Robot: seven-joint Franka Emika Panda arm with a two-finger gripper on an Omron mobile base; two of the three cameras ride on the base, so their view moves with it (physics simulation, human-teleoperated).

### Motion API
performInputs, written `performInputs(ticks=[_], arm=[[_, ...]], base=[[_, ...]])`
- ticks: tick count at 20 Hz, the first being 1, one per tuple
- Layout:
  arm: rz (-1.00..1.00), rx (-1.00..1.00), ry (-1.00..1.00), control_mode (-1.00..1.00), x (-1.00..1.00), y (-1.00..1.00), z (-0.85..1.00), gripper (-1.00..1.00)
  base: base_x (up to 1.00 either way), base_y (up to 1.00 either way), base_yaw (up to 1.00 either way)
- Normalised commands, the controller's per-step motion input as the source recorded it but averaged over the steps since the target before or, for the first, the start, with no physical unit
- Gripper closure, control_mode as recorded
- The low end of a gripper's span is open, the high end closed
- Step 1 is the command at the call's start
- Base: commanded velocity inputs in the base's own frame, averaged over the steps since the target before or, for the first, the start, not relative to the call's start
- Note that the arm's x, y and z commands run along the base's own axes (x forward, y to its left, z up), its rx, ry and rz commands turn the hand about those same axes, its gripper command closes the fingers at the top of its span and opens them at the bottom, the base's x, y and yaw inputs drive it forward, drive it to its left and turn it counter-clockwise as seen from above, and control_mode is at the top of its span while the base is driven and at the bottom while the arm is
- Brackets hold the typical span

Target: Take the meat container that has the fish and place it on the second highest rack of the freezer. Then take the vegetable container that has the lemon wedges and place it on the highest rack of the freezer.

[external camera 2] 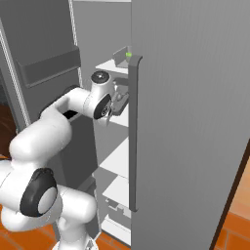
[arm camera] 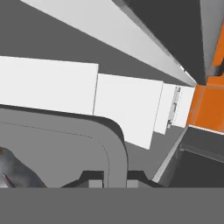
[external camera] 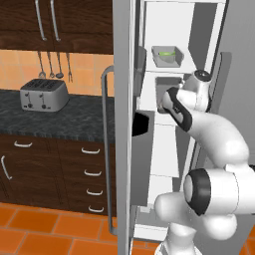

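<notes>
The fingers (arm camera: 108, 183) are clenched on the rim of a grey tray (arm camera: 57, 144), whose curved corner and wall run up from between them in the hand view; at the lower left of that view a dark silvery shape looks like the fish (arm camera: 11, 168), so this is most likely the meat container. In the left base view that tray (external camera: 167, 89) sits at the second shelf from the top inside the open freezer (external camera: 124, 74), with the wrist just in front of it. The vegetable container (external camera: 167, 56) with its lemon wedges (external camera: 168, 54) lies on the shelf directly above. What matters next is that the tray lies straight ahead of the fingers, deeper into the freezer, long side running inward, so keeping hold and backing straight out seems right.
</notes>
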Motion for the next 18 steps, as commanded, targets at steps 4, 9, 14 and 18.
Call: performInputs(ticks=[4,9,14,18], arm=[[-0.02,0.0,0.02,-1.0,0.53,0.0,-0.01,1.0],[-0.01,0.0,0.03,-1.0,0.44,-0.02,-0.1,1.0],[0.0,0.0,0.0,-1.0,0.21,0.0,-0.27,1.0],[0.0,0.0,0.0,-1.0,0.16,-0.12,-0.31,1.0]], base=[[0.0,0.0,0.0],[0.0,0.0,0.0],[0.0,0.0,0.0],[0.0,0.0,0.0]])
